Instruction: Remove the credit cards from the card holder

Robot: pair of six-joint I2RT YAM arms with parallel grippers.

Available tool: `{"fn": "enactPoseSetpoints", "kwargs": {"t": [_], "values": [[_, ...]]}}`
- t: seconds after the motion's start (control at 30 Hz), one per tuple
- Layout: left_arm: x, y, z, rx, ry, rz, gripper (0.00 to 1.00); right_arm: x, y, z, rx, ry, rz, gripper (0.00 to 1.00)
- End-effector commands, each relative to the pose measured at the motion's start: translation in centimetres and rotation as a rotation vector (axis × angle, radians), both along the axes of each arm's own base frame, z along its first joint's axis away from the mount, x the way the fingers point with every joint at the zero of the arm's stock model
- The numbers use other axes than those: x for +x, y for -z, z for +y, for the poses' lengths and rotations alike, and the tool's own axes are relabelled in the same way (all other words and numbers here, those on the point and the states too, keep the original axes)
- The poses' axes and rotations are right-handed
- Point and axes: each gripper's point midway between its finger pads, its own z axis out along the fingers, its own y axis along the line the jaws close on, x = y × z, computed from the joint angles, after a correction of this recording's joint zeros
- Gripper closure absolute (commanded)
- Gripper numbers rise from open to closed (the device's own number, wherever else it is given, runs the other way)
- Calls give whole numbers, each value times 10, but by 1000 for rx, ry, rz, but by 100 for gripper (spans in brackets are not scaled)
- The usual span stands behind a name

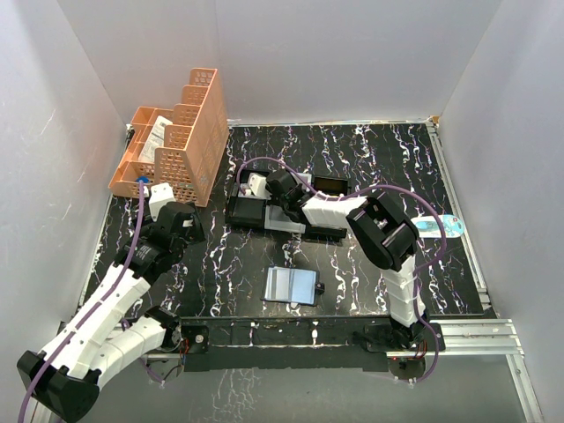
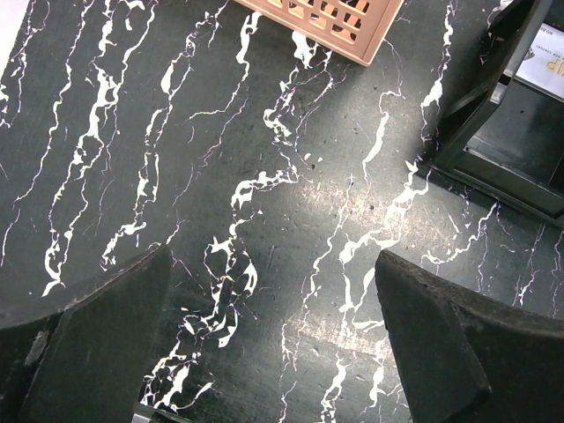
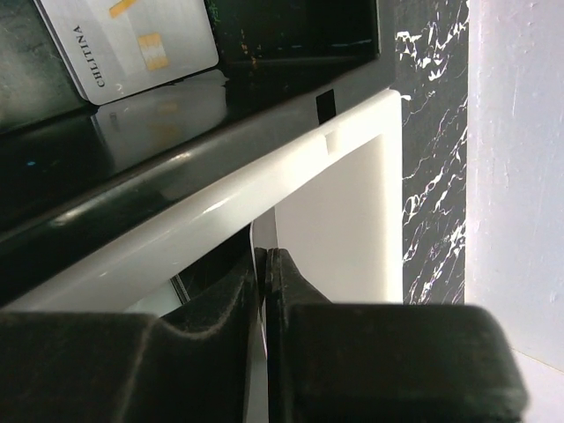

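The grey-blue card holder [image 1: 291, 286] lies open and flat on the marble table, its small black tab [image 1: 319, 288] at the right edge. My right gripper [image 1: 256, 187] reaches over the middle of the black-and-white tray [image 1: 240, 214]. In the right wrist view it [image 3: 267, 257] is shut on a thin white card [image 3: 264, 231], held edge-on just behind the tray's white rim [image 3: 264, 181]. Another white card [image 3: 132, 40] lies in the tray. My left gripper [image 1: 183, 226] is open and empty above bare table [image 2: 273, 261], left of the tray.
An orange basket organiser [image 1: 181, 141] stands at the back left; its corner shows in the left wrist view [image 2: 326, 22]. The tray's black end [image 2: 502, 150] is to the right of my left gripper. A light blue object [image 1: 438, 226] lies at the right. White walls enclose the table.
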Motion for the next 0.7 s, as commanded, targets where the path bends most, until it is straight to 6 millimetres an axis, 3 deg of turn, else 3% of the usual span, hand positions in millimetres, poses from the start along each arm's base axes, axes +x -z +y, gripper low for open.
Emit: {"fn": "enactPoseSetpoints", "kwargs": {"t": [0.0,0.67], "values": [[2,-7,2,4,-7,-16,1,7,-3,1,32,7,-25,93],[1,-6,4,12,-17,-7,1,5,-22,7,155,24,3,70]]}}
